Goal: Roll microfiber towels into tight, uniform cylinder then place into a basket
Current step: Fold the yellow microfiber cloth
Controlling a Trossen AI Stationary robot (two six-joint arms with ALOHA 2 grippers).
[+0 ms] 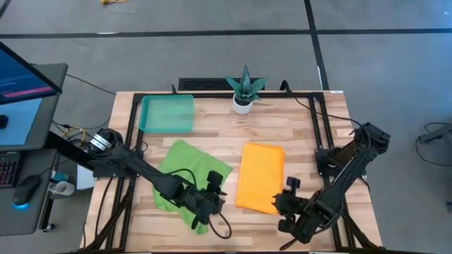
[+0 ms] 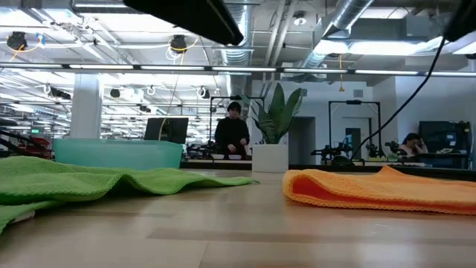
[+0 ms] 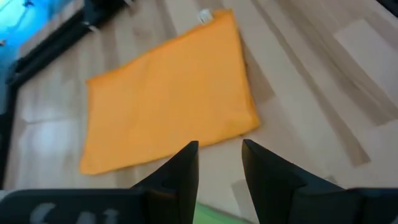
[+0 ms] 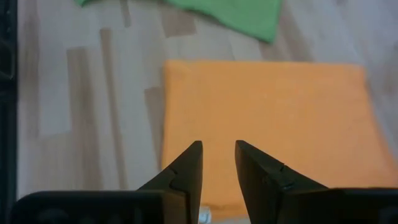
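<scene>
Hovering low over the counter's point(image 1: 212, 127) near edge, the left pincer point(image 1: 212, 197) is sitting with its fingers slightly parted and gripping nothing, poised above the bare wood between the two towels; the right pincer point(image 1: 288, 203) is likewise standing released and empty, just beside the near edge of the orange towel point(image 1: 261, 176). In each wrist view a narrow gap is showing between the two dark fingers, with no cloth in it.

Progress, as judged from how things are lying: no rolling is yet showing. The orange towel is lying flat, apparently folded into a neat rectangle, between the two arms and right of centre; its long axis is running from the near edge of the counter toward the far edge, and a small white tag point(image 3: 205, 15) is sitting at one corner. The green towel is lying spread but rumpled, left of the orange one and apart from it, turned diagonally so that one corner is pointing toward the far side and another toward the left pincer. The basket point(image 1: 167, 113) is standing at the far left of the counter, holding nothing, its long axis running left to right. A small potted plant point(image 1: 244, 90) is standing at the far edge, right of the basket.

Remaining: both towels are waiting to be rolled and placed, so the task appears to be at its start
</scene>
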